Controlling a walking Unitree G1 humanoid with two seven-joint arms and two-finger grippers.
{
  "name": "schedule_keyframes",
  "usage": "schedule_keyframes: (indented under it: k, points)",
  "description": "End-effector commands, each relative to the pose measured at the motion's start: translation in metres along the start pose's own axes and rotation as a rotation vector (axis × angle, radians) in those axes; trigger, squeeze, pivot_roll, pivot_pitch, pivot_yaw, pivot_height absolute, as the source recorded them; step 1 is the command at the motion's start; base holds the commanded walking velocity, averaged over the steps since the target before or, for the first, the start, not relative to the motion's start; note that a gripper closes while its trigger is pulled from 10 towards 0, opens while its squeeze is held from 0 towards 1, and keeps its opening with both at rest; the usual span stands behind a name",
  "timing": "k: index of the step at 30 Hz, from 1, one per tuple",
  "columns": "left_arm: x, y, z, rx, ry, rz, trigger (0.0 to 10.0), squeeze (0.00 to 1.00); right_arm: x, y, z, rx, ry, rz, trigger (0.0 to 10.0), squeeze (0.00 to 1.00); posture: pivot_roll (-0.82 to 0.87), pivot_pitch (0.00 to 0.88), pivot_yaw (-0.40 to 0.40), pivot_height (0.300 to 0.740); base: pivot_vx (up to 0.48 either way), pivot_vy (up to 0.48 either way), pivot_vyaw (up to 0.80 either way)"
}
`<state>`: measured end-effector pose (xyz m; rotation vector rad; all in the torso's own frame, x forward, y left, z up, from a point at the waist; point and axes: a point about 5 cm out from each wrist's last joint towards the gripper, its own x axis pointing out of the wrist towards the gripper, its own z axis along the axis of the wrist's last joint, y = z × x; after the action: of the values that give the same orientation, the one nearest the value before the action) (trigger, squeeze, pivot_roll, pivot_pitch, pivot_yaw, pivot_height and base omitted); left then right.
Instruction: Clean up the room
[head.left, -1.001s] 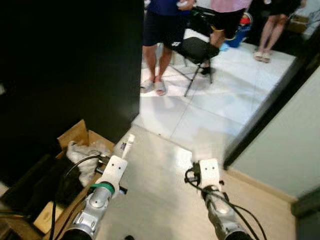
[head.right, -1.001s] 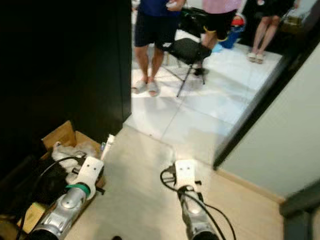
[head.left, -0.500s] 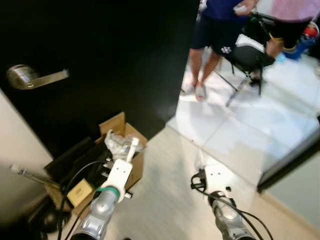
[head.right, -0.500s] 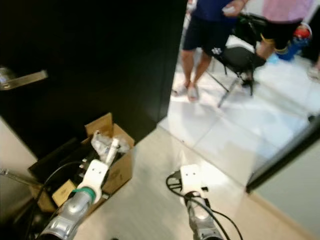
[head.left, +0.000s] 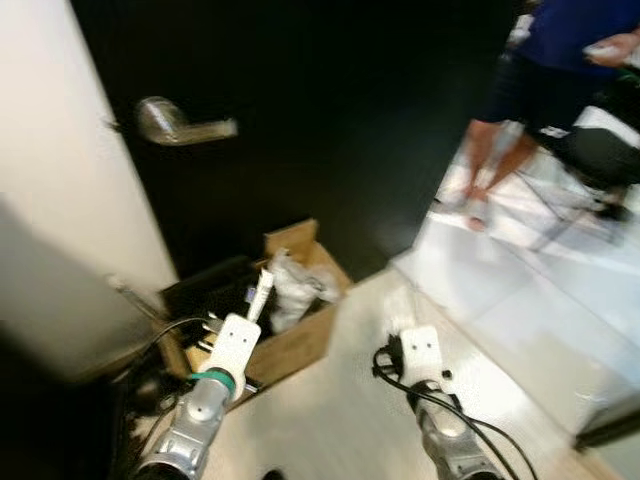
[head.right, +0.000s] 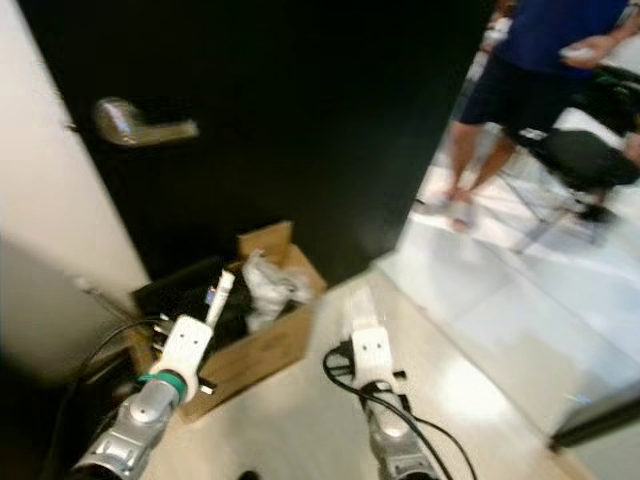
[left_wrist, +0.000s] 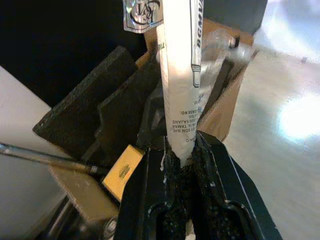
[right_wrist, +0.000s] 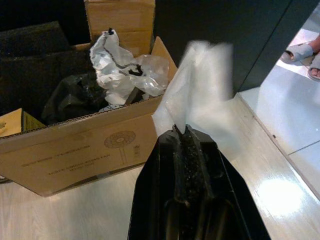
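Both grippers are loaded and nothing they carry has been deposited yet; the drop into the cardboard box (head.left: 300, 335) is the step that remains, as far as the frames allow a judgement.

The left gripper (left_wrist: 181, 150) is clenched on the lower end of a white tube (left_wrist: 179, 75). The tube's long axis runs in line with the fingers (left_wrist: 205, 162), and its free end points away from the wrist, up and forward toward the box. In the left eye view the tube (head.left: 261, 292) stands nearly upright with a slight forward lean, its tip over the near side of the box opening.

The right gripper (right_wrist: 181, 137) is closed on a piece of thin white plastic film (right_wrist: 200, 85). The film fans out from the fingertips and has no fixed axis; its loose edge points away from the wrist, toward the box wall. In the head views this gripper (head.right: 366, 345) sits just beside the box, over the pale floor (head.left: 500, 340).

The box stands on the floor against a black door (head.left: 330, 120) and already holds crumpled clear plastic (right_wrist: 125, 70), a black bag (right_wrist: 75, 97) and dark foam pieces (left_wrist: 95, 120). A door handle (head.left: 180, 125) shows higher up.

Beyond the doorway, on the white tiles, a person (head.left: 520, 110) stands near a folding chair (head.left: 600, 160).
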<state>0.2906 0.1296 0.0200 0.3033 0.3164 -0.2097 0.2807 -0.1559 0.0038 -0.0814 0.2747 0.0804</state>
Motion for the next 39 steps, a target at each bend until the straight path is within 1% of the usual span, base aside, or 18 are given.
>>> schedule_keyframes:
  k: [1,8,10,20,24,30,31,32,33,34,35,37,39]
  points:
    - [-0.001,-0.001,-0.003,0.011,0.009,-0.003,10.0,0.0,0.0,0.002,0.002,0.021,-0.019,0.002,10.0,0.0,0.05,0.0,-0.011,0.74,0.439,0.0,0.0]
    - [0.0,-0.002,-0.002,0.014,0.005,-0.004,10.0,0.0,0.001,0.001,0.004,0.029,-0.023,-0.001,10.0,0.0,0.05,0.0,-0.011,0.74,0.449,0.0,0.0]
    - [0.001,-0.001,-0.001,0.016,0.003,-0.005,10.0,0.0,0.002,0.0,0.004,0.016,-0.019,-0.003,10.0,0.0,0.04,0.0,-0.011,0.74,0.45,0.0,0.0]
    - [0.002,0.0,-0.001,0.021,0.006,-0.004,10.0,0.0,0.002,-0.001,0.003,0.011,-0.014,-0.003,10.0,0.0,0.04,0.0,-0.007,0.74,0.445,0.0,0.0]
    - [0.003,0.001,-0.001,0.002,0.016,0.012,10.0,0.0,0.002,-0.001,0.003,0.013,-0.014,-0.004,10.0,0.0,0.04,0.0,-0.005,0.74,0.0,0.0,0.0]
    - [0.004,0.002,-0.002,0.014,0.027,0.019,10.0,0.0,0.002,-0.001,0.003,0.019,-0.015,-0.006,10.0,0.0,0.04,0.0,-0.004,0.74,0.0,0.0,0.0]
    - [0.005,0.004,-0.003,-0.005,0.04,0.047,10.0,0.0,0.001,-0.001,0.003,0.024,-0.017,-0.007,10.0,0.0,0.04,0.0,-0.002,0.74,0.0,0.0,0.0]
    - [0.005,0.004,-0.003,-0.005,0.04,0.047,10.0,0.0,0.001,-0.001,0.003,0.024,-0.017,-0.007,10.0,0.0,0.04,0.0,-0.002,0.74,0.0,0.0,0.0]
    - [0.006,0.008,-0.003,-0.028,0.052,0.077,10.0,0.0,0.001,-0.001,0.003,0.031,-0.02,-0.007,10.0,0.0,0.04,0.0,-0.002,0.74,0.0,0.0,0.0]
    - [0.006,0.008,-0.003,-0.028,0.052,0.077,10.0,0.0,0.001,-0.001,0.003,0.031,-0.02,-0.007,10.0,0.0,0.04,0.0,-0.002,0.74,0.0,0.0,0.0]
    - [0.007,0.013,-0.003,-0.056,0.063,0.115,10.0,0.0,0.001,-0.001,0.003,0.034,-0.022,-0.007,10.0,0.0,0.04,0.0,-0.002,0.74,0.0,0.0,0.0]
    - [0.009,0.024,-0.003,-0.096,0.074,0.187,10.0,0.0,0.002,0.0,0.005,-0.004,-0.033,0.007,10.0,0.0,0.04,0.0,-0.003,0.74,0.0,0.0,0.0]
    - [0.009,0.025,-0.002,-0.098,0.074,0.191,10.0,0.0,0.002,0.0,0.006,-0.008,-0.035,0.01,10.0,0.0,0.04,0.0,-0.003,0.74,0.0,0.0,0.0]
